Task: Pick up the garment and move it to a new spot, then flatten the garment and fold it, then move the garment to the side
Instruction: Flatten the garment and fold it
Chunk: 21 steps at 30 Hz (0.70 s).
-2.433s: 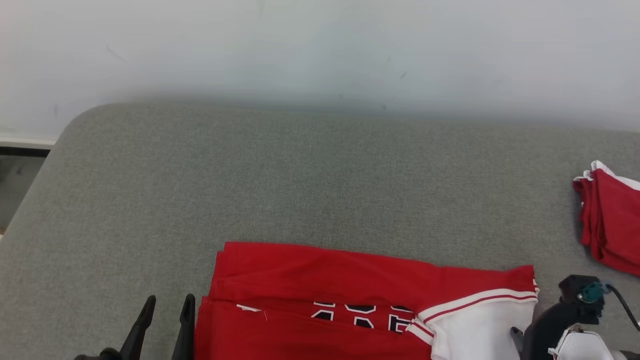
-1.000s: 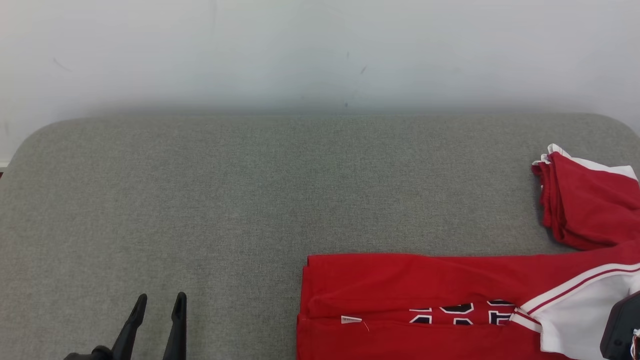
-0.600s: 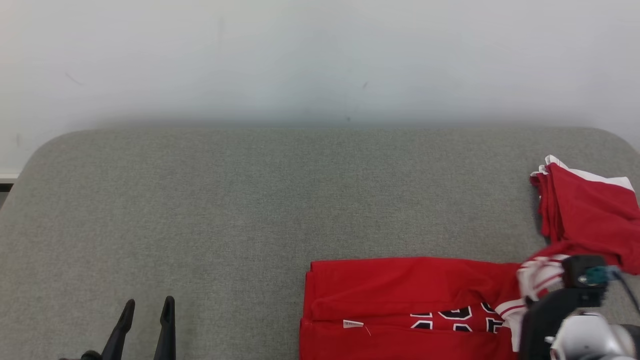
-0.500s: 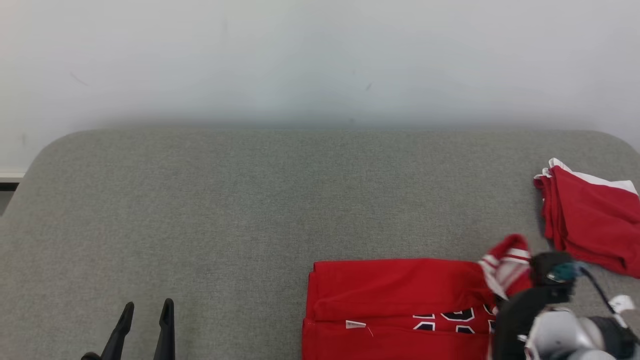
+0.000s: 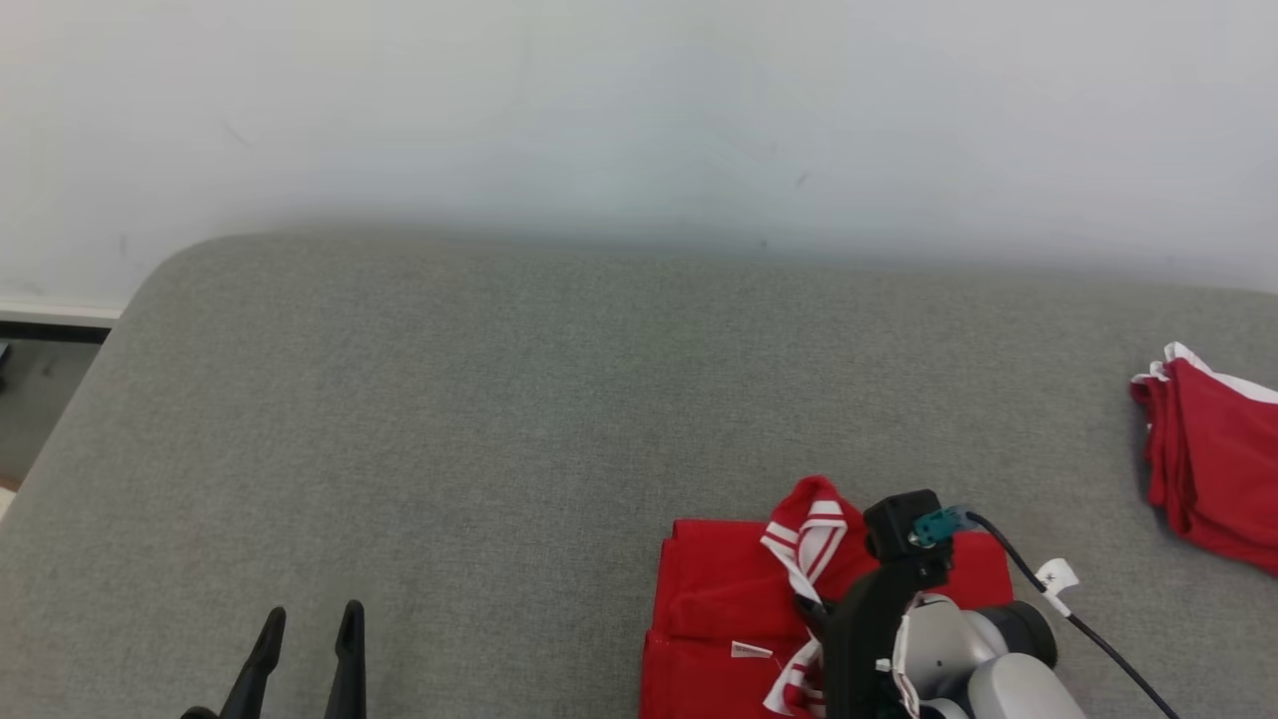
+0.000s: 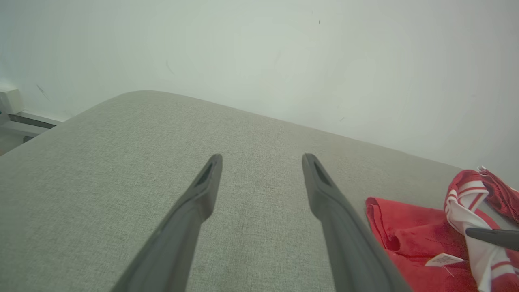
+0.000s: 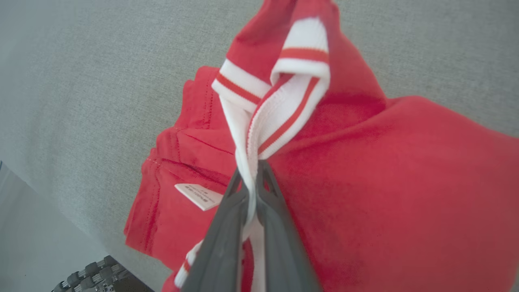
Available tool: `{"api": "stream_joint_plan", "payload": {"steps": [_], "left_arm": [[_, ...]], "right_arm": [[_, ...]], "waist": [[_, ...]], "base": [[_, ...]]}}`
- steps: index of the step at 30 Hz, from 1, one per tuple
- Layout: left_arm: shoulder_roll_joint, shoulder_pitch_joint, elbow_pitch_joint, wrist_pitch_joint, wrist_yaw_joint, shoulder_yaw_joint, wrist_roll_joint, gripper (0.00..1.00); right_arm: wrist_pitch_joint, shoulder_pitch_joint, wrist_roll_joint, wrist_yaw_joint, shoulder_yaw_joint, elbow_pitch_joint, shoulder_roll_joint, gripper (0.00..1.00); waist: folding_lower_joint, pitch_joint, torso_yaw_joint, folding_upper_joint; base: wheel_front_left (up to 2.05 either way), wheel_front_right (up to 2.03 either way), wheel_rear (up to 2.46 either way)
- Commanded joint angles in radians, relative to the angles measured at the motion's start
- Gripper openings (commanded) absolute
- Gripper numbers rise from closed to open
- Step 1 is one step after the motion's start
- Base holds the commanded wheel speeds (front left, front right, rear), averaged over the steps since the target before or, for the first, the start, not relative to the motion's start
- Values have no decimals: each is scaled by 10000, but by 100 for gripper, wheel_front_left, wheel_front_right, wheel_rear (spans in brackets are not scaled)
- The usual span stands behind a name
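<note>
Head view: two pincers (image 5: 313,611) (image 5: 811,607), one garment (image 5: 714,599), one stack (image 5: 1213,469).

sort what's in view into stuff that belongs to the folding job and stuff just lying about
Job in hand:
red garment, partly folded
right gripper, jaws shut on its striped trim
left gripper, jaws open, holding nothing

Lying about:
folded red cloth, near the right edge of the grey surface

Nothing can be read: the small white label (image 7: 198,196) on the red garment (image 7: 385,182) carries print too fine to make out.
</note>
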Motion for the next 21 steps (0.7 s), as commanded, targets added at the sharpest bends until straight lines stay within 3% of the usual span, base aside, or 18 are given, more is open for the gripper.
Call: {"api": "stream_joint_plan", "payload": {"steps": [1,21], "left_arm": [[7,0,-1,25,30,-24,-62,100],[74,-172,177,152,-20,-358,-42,100]], "right_arm": [[-191,-283,272,-25,317,372,4,0],[-1395,-1271,1703,-25,1587,2975,7,0]], "waist": [[0,93,196,0],[0,20,549,0]], "base": [[0,0,0],[0,0,0]]}}
